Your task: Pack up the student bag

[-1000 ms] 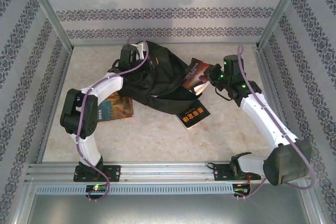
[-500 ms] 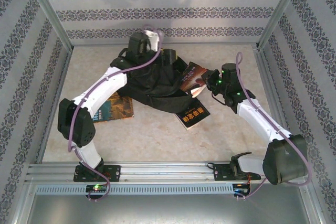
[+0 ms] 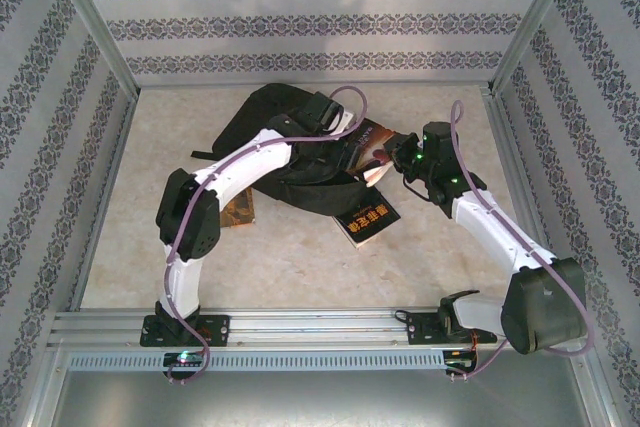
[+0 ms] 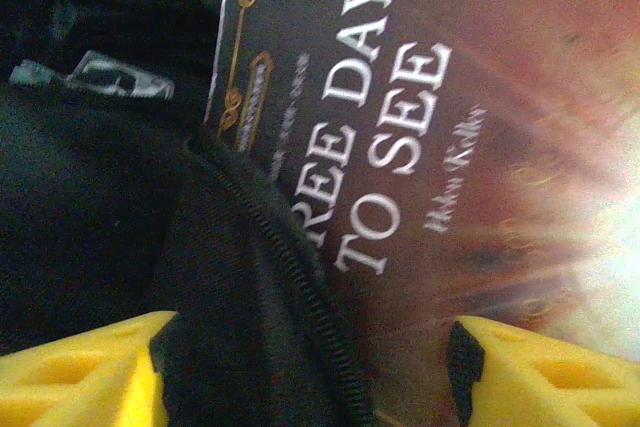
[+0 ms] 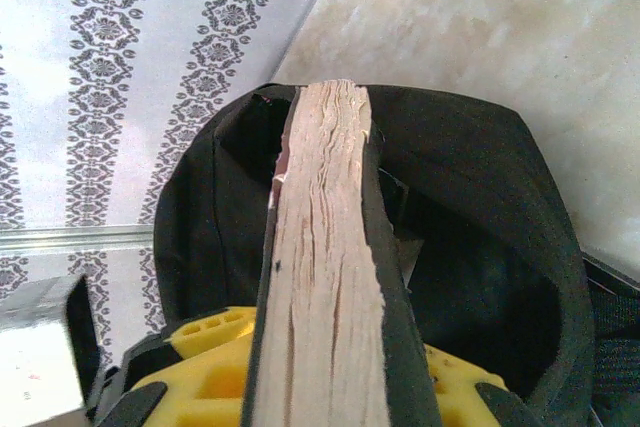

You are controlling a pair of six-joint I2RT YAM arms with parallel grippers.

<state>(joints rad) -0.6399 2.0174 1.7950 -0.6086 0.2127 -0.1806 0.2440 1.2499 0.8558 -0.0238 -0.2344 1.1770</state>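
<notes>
Top external view, nearest first: bare table [image 3: 300, 277], then a yellow-titled book [image 3: 365, 219] lying flat just beside the bag's near edge, and a third book [image 3: 238, 209] partly under the left arm. Further in, the right gripper [image 3: 400, 154] is clenched on the held book [image 3: 372, 142], gripped by its near end. On the right wrist view the page edge runs straight ahead from the fingers, with the far end already between the lips of the bag's mouth. The bag [image 3: 250, 117] lies on the far half of the table, to the left of the right gripper, mouth facing that gripper. The held book's long axis therefore points into the opening, and the likely next push is along that axis, leftward and away. The left gripper [image 4: 312, 362] is released, jaws spread wide, hovering right over the spot where the zip edge [image 4: 290, 277] overlaps the held book's cover. It grips nothing and is the arm nearer the opening. Judgement: book is partly entered; the zip lip could snag it unless lifted.
</notes>
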